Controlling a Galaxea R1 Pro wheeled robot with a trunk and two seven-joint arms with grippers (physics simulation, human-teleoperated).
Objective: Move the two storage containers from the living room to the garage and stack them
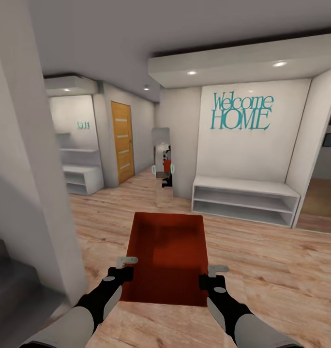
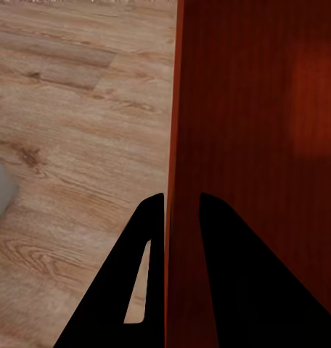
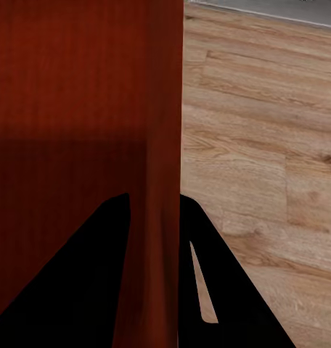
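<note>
Left gripper at lower left, fingers pinching the near-left wall of the storage container. The orange-red bin sits lower centre, held above the wood-plank floor. Right gripper pinches the right wall! Behind: orange door, mirror, white bench shelf under "Welcome HOME" lettering.

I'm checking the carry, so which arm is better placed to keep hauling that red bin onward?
Neither alone: the left gripper pinches the bin's left wall and the right gripper its right wall, so carrying on likely needs both.
</note>
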